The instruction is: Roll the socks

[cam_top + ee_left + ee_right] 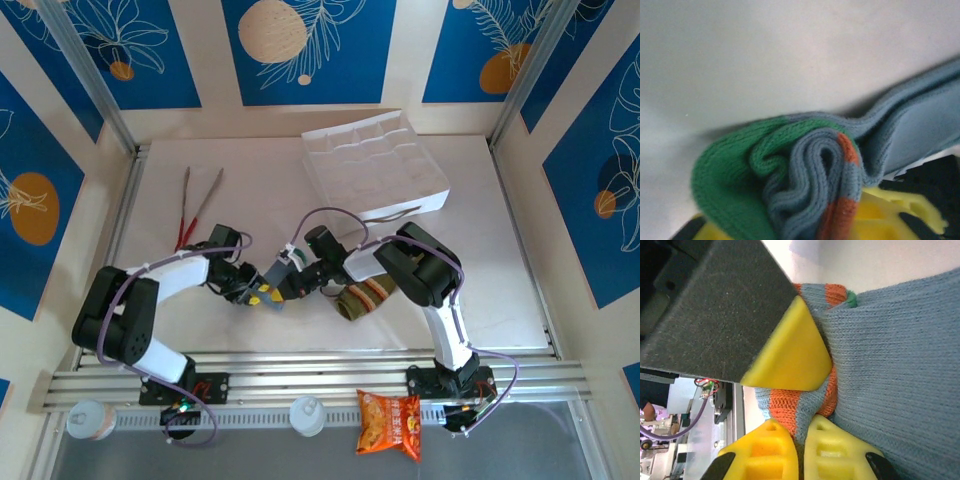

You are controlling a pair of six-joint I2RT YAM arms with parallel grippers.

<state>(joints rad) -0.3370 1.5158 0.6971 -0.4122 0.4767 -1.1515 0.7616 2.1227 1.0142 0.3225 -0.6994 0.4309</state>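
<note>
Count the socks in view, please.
2. The grey sock is in the middle, pinched in the right gripper. The olive sock lies just right of it, partly under the right arm. The arms could hide more.

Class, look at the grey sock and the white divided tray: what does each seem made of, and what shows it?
Grey sock: knitted yarn, soft and matte; stitch rows show plainly. White tray: probably thin moulded plastic or card, smooth; thin walls form compartments, too distant to settle.

I can read nothing: the print on the orange snack packet (390, 423) just beside my right arm's base (450, 382) is too small to make out
</note>
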